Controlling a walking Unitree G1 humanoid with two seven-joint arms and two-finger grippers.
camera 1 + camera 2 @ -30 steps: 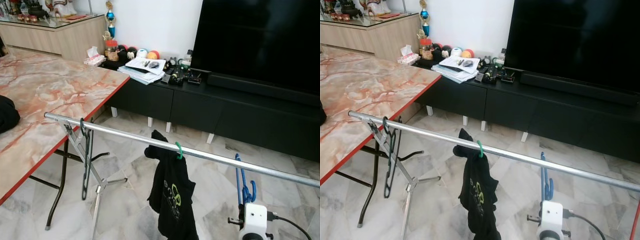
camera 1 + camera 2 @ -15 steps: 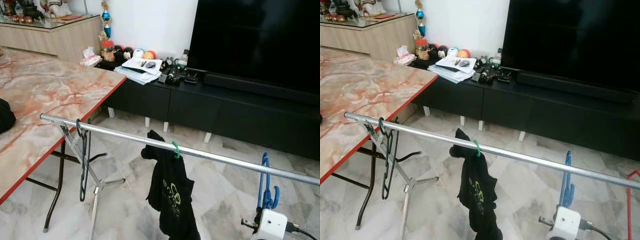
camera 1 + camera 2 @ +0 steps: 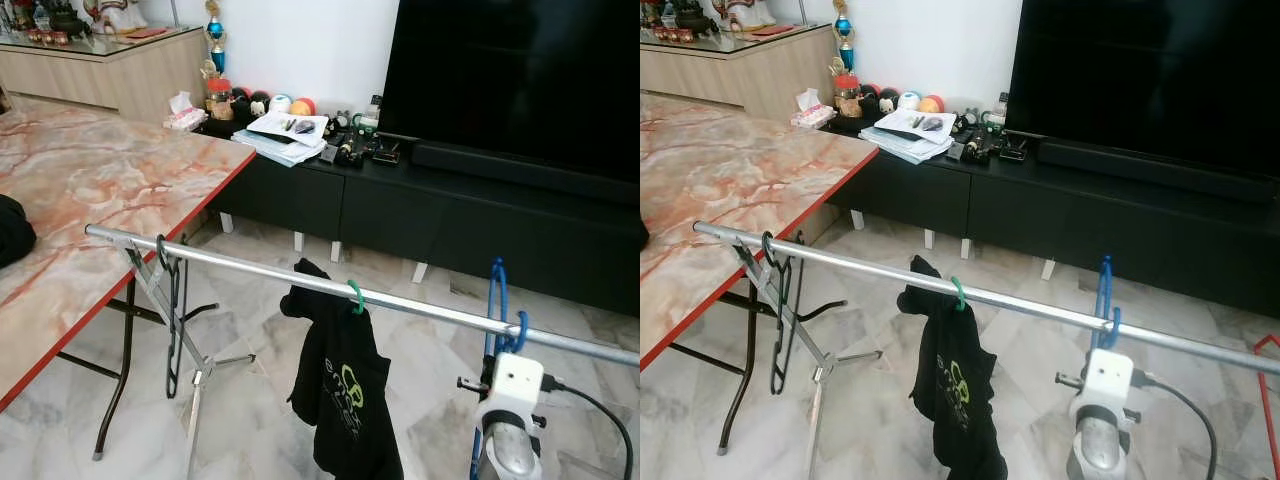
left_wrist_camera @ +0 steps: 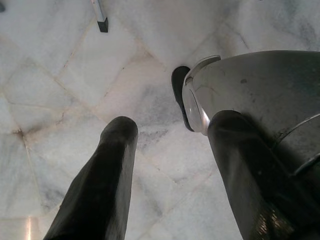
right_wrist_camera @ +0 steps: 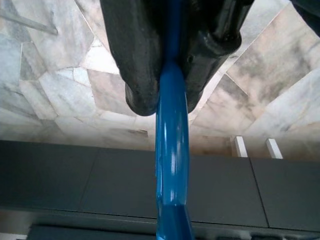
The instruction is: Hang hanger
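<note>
My right claw (image 5: pixel 167 75) is clamped tight on the blue hanger (image 3: pixel 497 300), its two black fingers (image 5: pixel 135 55) pinching the plastic from either side, and my right arm is raised in front of me with the white wrist block just under the rail (image 3: pixel 300 283). The hanger stands upright above the wrist, and its hook appears to sit at the rail, curling over it or right against it; I cannot tell whether it already bears on the metal. To finish well I judge I should ease the hook fully over the rail, lower until the rail takes the weight, and only then part the fingers, drawing the wrist down and back so it does not drag the hanger along. My left claw (image 4: pixel 165 165) hangs idle by my side with its fingers apart, pointing at the marble floor (image 4: pixel 60 100). Farther along the rail a black shirt (image 3: pixel 345 400) hangs on a green hook, and a dark hanger (image 3: pixel 172 310) sits near the rail's end beside the marble-patterned tabletop (image 3: pixel 100 190). Beyond stands a black TV cabinet (image 3: pixel 450 215).
</note>
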